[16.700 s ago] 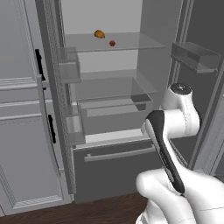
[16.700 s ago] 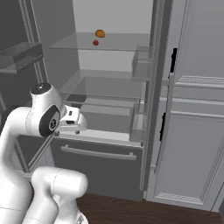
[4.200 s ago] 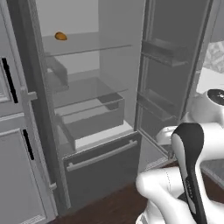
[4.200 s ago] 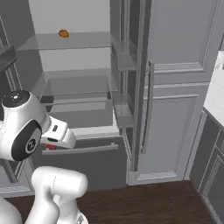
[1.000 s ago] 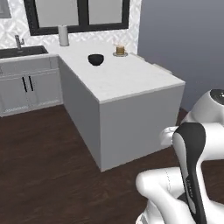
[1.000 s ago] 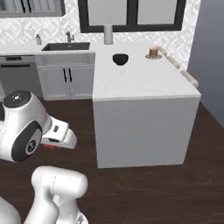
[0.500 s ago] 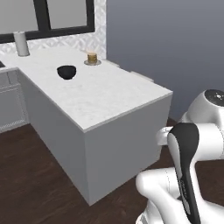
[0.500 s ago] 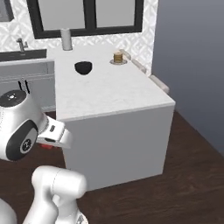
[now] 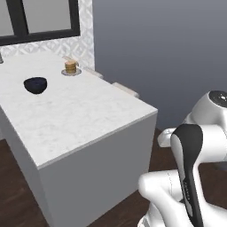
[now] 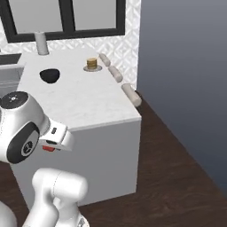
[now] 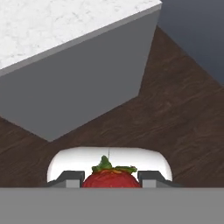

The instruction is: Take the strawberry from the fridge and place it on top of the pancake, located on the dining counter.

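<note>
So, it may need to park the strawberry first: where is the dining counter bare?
The dining counter is bare across its near half, up to the front corner. Crowded at the far end: bowl and pancake.

Soft even light, slightly blurry

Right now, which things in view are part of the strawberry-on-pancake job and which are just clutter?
Job:
- strawberry, clamped in the shut gripper
- pancake on its plate, far end
- dining counter

Clutter:
- black bowl
- grey canister by the window
- beige stools along the counter's far side
</note>
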{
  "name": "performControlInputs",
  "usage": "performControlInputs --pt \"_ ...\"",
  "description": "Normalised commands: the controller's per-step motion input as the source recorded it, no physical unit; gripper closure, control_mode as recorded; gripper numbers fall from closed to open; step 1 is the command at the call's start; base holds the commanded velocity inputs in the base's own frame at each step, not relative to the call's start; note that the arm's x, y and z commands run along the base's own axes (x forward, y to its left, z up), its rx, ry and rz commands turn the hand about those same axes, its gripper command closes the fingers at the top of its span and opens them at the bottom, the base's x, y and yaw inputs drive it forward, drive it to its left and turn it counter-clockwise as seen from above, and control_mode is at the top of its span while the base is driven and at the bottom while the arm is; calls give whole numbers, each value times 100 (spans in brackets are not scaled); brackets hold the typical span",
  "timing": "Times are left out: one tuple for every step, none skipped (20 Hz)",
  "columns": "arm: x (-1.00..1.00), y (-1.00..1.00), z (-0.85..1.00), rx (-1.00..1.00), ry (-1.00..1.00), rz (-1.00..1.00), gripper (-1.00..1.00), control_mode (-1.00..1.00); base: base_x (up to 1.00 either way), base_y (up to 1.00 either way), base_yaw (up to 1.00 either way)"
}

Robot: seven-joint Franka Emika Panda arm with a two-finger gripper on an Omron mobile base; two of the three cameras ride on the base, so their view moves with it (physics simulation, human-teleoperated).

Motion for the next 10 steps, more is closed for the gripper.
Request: performControlInputs --pt "0 0 0 0 0 0 100 100 100 -100 19" --pt "0 0 0 0 0 0 100 100 100 -100 21" --pt "0 0 0 0 0 0 100 100 100 -100 23" --pt "0 0 0 0 0 0 100 100 100 -100 26" --pt "0 0 0 0 0 0 100 100 100 -100 30" --pt "0 0 0 0 0 0 100 100 100 -100 31" --pt "0 0 0 0 0 0 100 100 100 -100 32" --pt "0 0 0 0 0 0 100 100 100 -100 33" --pt "0 0 0 0 0 0 100 100 100 -100 34" --pt "0 0 0 0 0 0 100 100 100 -100 35"
